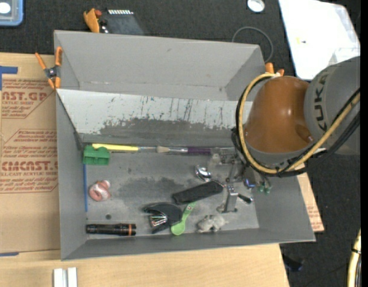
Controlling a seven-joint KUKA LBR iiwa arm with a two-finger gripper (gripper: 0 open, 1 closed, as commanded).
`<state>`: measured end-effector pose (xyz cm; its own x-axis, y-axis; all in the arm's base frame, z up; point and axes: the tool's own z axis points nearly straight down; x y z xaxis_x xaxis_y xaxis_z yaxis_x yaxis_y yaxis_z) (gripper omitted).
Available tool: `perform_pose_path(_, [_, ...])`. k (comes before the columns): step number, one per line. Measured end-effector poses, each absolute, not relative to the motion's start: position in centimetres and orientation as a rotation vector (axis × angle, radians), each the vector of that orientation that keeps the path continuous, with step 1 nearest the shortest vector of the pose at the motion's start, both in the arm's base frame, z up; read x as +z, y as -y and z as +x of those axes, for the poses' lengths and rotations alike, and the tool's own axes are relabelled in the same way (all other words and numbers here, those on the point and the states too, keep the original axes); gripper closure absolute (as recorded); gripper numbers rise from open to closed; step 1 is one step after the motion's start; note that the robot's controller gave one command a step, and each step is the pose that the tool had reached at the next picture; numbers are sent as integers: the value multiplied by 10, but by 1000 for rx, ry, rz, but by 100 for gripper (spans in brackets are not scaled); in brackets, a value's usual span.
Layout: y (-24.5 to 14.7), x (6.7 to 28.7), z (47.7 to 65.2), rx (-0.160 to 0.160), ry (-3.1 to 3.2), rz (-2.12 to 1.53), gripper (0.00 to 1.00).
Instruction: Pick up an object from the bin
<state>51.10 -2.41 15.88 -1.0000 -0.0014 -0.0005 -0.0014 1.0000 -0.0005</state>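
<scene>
My gripper [231, 195] hangs low in the right part of the bin, under the orange wrist cover. Just left of it lies a flat black bar [198, 192], slanted, its right end close to the gripper. A small shiny metal piece [202, 173] sits above that bar. A crumpled grey-white lump [210, 223] lies below the gripper near the front wall. A green plastic spoon [182, 219] and a black clip [159, 212] lie further left of the lump.
A black marker [110, 229] lies at the front left and a pink tape roll [100, 190] above it. A green block [97, 155], a yellow stick [116, 148] and a purple-handled brush [182, 151] line the back wall. The arm covers the bin's right side.
</scene>
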Motion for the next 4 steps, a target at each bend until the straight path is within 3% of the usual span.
perform_pose_path(1, [24,159,511,-1,-3141,-2,0])
perform_pose_path(2, [18,104,523,1,-3133,41,0])
perform_pose_path(3, [15,79,588,1,-3127,49,100])
perform_pose_path(4, [15,78,587,0,-3128,49,0])
